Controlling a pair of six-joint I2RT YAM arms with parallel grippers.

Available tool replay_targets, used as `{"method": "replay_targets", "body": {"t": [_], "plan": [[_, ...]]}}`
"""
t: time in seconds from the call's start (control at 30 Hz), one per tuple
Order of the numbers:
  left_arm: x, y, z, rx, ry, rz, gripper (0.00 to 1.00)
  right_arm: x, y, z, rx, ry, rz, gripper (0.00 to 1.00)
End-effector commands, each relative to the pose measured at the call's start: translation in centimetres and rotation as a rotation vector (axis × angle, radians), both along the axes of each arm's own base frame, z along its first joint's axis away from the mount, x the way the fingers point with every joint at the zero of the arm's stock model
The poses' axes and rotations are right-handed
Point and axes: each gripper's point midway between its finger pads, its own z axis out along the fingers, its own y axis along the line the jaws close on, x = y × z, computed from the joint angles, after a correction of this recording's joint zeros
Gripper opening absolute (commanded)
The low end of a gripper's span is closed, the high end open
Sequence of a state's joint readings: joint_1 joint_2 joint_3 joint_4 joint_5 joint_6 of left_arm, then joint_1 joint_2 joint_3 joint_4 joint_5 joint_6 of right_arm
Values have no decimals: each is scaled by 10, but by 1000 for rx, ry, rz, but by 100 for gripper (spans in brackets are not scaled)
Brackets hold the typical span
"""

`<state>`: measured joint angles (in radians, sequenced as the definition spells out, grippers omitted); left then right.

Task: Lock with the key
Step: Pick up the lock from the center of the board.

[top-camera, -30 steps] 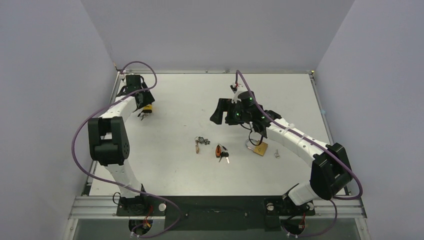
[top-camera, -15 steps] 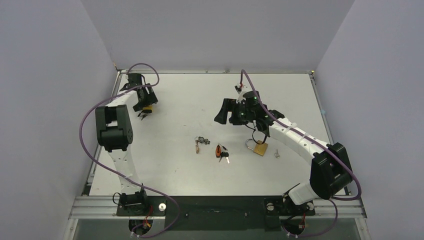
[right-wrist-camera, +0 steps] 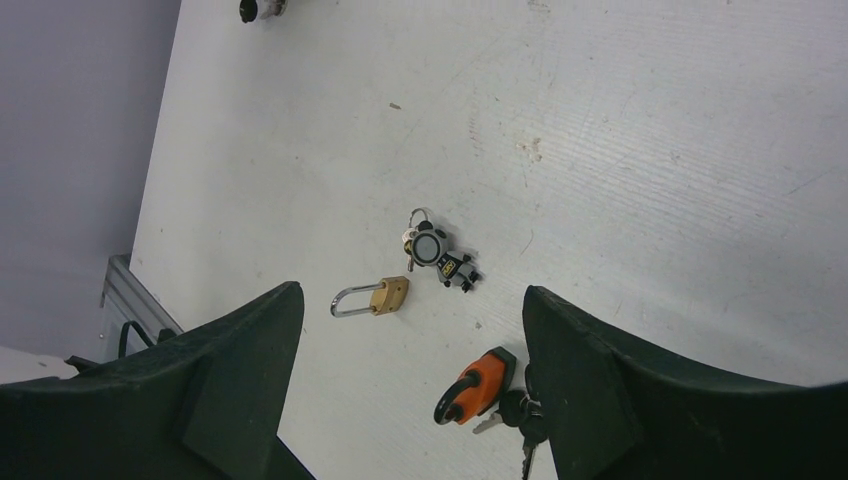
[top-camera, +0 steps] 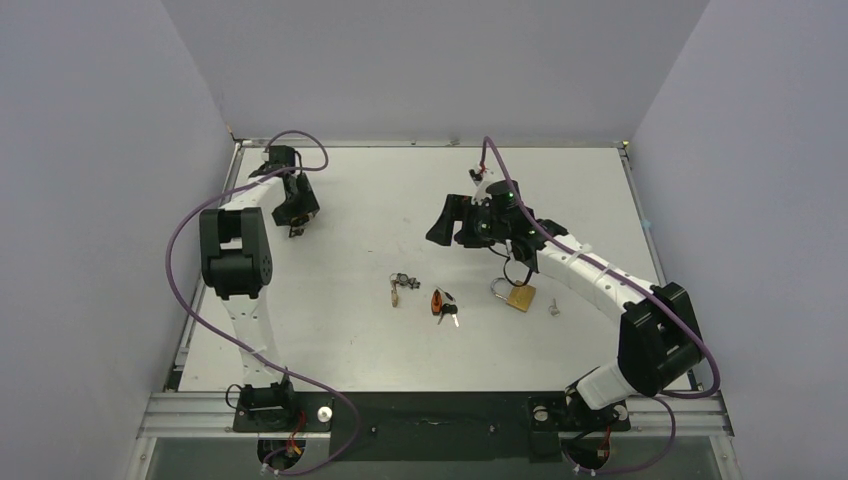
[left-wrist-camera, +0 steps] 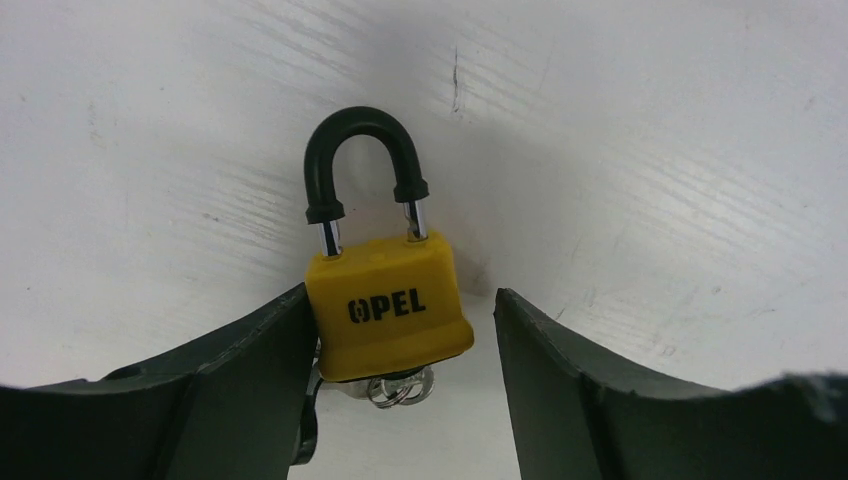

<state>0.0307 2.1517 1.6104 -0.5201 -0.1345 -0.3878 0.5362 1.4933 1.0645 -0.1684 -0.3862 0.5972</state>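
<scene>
The left gripper (left-wrist-camera: pixel 400 296) stood spread around the yellow OPEL padlock (left-wrist-camera: pixel 386 310). The padlock lay flat on the desk (left-wrist-camera: pixel 650 150), toward the far-left corner, about 10 o'clock from the desk's middle in the top view.

In the left wrist view the padlock's long axis ran from 12 to 6 o'clock, in line with the 2 fingers. Its black-sleeved shackle (left-wrist-camera: pixel 362 128) pointed to 12, and a key ring (left-wrist-camera: pixel 398 390) poked out from under the body at 6. The finger (left-wrist-camera: pixel 240 380) at 9 o'clock sat against or just beside the body. The one at 3 o'clock stood apart from it, so nothing was pinched yet. I could not tell whether the shackle was seated. The body sat off-centre toward 9, so a squeeze would probably meet it on that side first.

Near mid-desk lay a small brass padlock (right-wrist-camera: pixel 372 297) beside a key bunch (right-wrist-camera: pixel 436 250), and an orange padlock beside some keys (right-wrist-camera: pixel 478 385). A larger brass padlock (top-camera: pixel 517 296) lay further toward 3 o'clock.

The right gripper (right-wrist-camera: pixel 410 292) hung spread and empty above the desk, well apart from the yellow padlock. The left arm was plainly the nearer one.
</scene>
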Motion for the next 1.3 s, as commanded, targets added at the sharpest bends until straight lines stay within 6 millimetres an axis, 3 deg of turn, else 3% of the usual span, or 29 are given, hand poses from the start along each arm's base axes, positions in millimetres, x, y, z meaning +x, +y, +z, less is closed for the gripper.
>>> {"method": "replay_targets", "body": {"t": [0.0, 0.47, 0.6, 0.77, 0.87, 1.2, 1.27], "plan": [[-3, -3, 3, 23, 35, -4, 58, 10, 6, 13, 62, -49, -10, 76], [7, -13, 7, -111, 10, 27, 43, -2, -1, 12, 57, -64, 6, 76], [10, -19, 4, -152, 11, 24, 28, -5, -5, 13, 51, -71, 0, 76], [6, -35, 9, -247, -16, 28, 0, -8, -11, 19, 53, -91, -25, 76], [7, -48, 22, -324, -87, 53, 0, -8, -14, 23, 60, -105, -42, 76], [-27, -84, 73, -530, -280, 136, 0, -2, -13, 37, 81, -166, -90, 76], [-34, -99, 87, -550, -315, 113, 0, -1, -13, 37, 69, -180, -103, 77]]}}
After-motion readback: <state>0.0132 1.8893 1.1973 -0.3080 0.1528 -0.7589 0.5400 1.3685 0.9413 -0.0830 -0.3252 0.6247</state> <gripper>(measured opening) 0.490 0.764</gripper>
